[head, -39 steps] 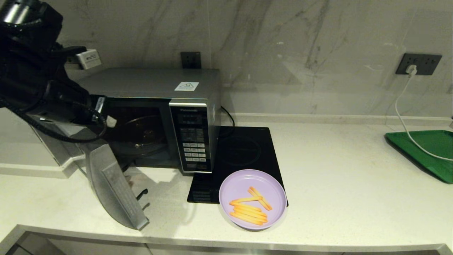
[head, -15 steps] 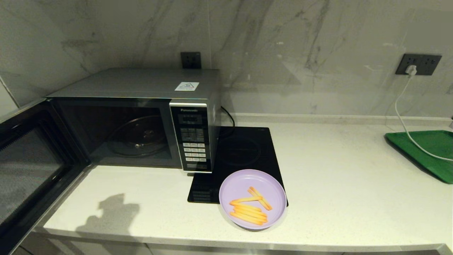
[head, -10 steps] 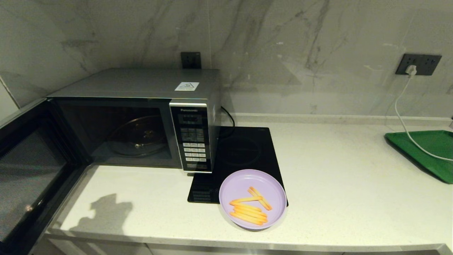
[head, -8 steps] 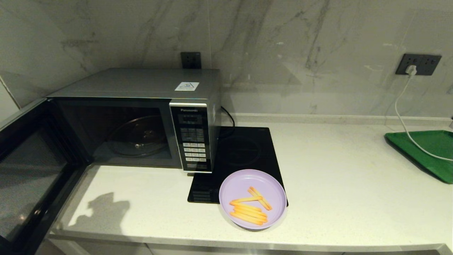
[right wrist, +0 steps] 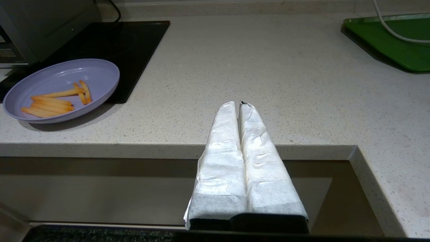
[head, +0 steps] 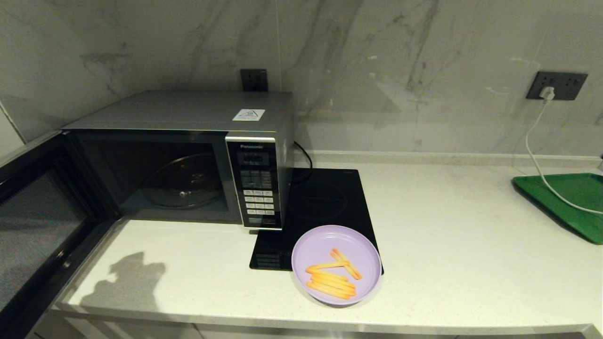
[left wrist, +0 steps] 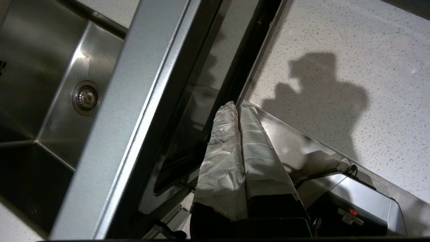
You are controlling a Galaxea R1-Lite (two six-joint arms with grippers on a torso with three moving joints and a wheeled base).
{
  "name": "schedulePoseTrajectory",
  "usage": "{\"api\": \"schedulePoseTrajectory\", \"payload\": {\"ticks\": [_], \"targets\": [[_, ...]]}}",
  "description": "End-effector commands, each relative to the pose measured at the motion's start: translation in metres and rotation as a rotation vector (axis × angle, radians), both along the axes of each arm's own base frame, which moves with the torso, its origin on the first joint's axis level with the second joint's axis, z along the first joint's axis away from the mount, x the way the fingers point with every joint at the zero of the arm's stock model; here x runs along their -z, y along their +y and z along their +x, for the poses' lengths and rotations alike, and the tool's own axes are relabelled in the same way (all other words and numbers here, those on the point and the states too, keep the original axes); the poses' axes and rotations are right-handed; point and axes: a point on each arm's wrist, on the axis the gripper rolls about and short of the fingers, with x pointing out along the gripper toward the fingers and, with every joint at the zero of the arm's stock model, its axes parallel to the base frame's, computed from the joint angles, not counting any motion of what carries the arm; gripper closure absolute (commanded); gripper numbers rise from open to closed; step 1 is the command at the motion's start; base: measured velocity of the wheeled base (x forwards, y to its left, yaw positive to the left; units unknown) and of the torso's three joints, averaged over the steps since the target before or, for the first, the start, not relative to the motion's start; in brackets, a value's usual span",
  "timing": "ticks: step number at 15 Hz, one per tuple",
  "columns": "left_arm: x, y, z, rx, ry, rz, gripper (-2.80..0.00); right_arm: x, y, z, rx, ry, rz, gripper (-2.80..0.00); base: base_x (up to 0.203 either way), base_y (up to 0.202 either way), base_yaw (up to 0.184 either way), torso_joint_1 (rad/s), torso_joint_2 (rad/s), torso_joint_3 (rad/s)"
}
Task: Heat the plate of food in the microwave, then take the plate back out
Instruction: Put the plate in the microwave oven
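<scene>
The lilac plate of food (head: 336, 264) with orange sticks sits near the counter's front edge, partly on the black hob; it also shows in the right wrist view (right wrist: 62, 88). The silver microwave (head: 198, 157) stands at the back left with its door (head: 40, 226) swung wide open and an empty glass turntable (head: 183, 181) inside. My left gripper (left wrist: 238, 107) is shut and empty, beside the open door's inner edge (left wrist: 201, 84) by the counter's front left. My right gripper (right wrist: 239, 105) is shut and empty, in front of the counter edge, right of the plate. Neither arm shows in the head view.
A black glass induction hob (head: 320, 207) lies right of the microwave. A green tray (head: 570, 200) with a white cable (head: 541, 160) across it sits at the far right. A steel sink with a drain (left wrist: 86, 97) lies beyond the open door.
The left arm, which was at the microwave door, has left the head view. The door has swung fully open to the left. The plate has not moved.
</scene>
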Motion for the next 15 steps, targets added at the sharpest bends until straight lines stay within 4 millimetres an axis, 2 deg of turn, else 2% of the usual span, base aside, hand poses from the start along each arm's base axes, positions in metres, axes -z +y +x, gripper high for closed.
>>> {"api": "schedulePoseTrajectory", "payload": {"ticks": [1, 4, 7, 9, 13, 15], "targets": [[0.000, -0.004, 0.001, 0.019, 0.003, -0.001, 0.00, 0.000, 0.000, 0.000, 0.001, 0.000, 0.000, 0.00, 0.000, 0.000, 0.000, 0.000, 0.00, 0.000], [-0.001, -0.028, 0.001, 0.137, -0.014, -0.015, 0.00, 0.000, 0.000, 0.000, 0.001, -0.002, 0.000, 0.00, 0.000, 0.000, 0.000, 0.000, 0.00, 0.000], [0.003, -0.069, 0.002, 0.373, -0.023, -0.106, 0.00, 0.000, 0.000, 0.000, 0.000, -0.001, 0.000, 0.00, 0.000, 0.000, 0.000, 0.000, 0.00, 0.000], [0.013, -0.100, 0.005, 0.494, 0.033, -0.187, 0.00, 0.000, 0.000, 0.000, 0.001, 0.000, 0.000, 0.00, 0.000, 0.000, 0.000, 0.000, 0.00, 0.000], [0.045, -0.155, 0.042, 0.642, 0.208, -0.461, 0.00, 0.000, 0.000, 0.000, -0.001, 0.000, 0.000, 0.00, 0.000, 0.000, 0.000, 0.000, 0.00, 0.000], [0.062, -0.175, 0.057, 0.700, 0.296, -0.516, 0.00, 0.000, 0.000, 0.000, 0.001, -0.001, 0.000, 0.00, 0.000, 0.000, 0.000, 0.000, 0.00, 0.000]]}}
